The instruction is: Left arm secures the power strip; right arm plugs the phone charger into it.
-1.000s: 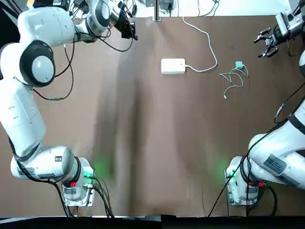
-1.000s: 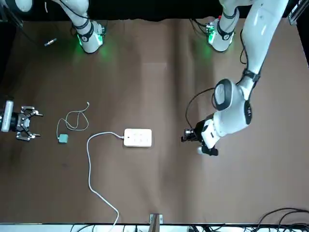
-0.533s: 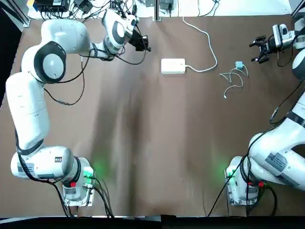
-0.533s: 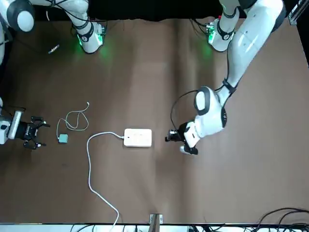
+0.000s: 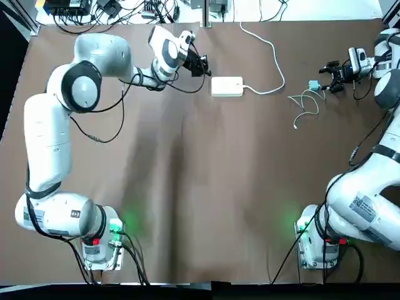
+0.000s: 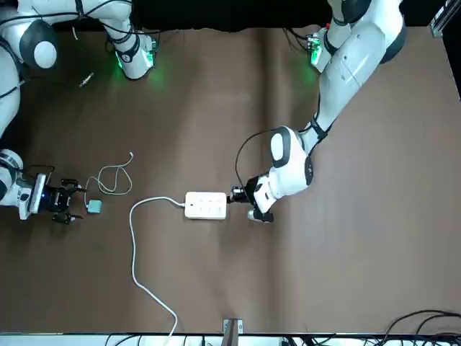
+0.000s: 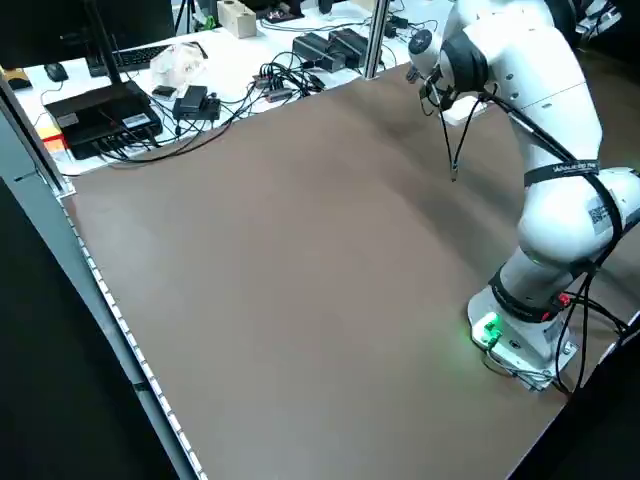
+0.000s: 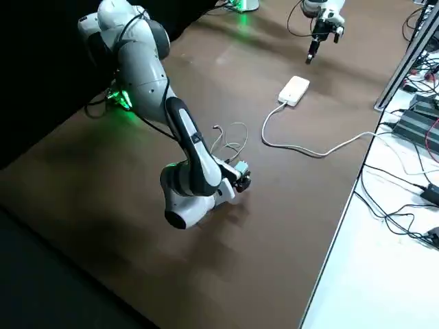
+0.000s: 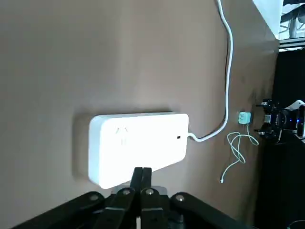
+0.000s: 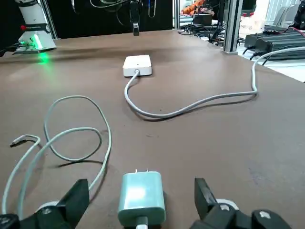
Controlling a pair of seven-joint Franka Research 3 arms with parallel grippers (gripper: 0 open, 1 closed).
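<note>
The right gripper [image 5: 324, 77] is just beside the charger [image 10: 142, 198], its fingers wide apart, one to each side of the plug's line. The charger lies flat on the bench [image 5: 206, 187], prongs [image 10: 142, 171] pointing away from that gripper. To take it well, I would come in low and level, centre on the body and close on its two sides, leaving the prongs free. The thin cable [image 10: 108, 138] leaves the plug's back and loops near one finger, so it could get pinched in the grasp.

The left gripper [image 6: 233, 194] is at the end of the power strip [image 5: 227, 86] away from its thick cord [image 5: 278, 65], fingers together and holding nothing. They would have to spread before they could straddle the block, then press it steady without covering the outlets (a light block would probably skate if merely nudged).

The strip lies between the left gripper and the charger, its cord curving in the gap. The right arm should clear that cord when it carries the plug across, prongs probably turned downward.
</note>
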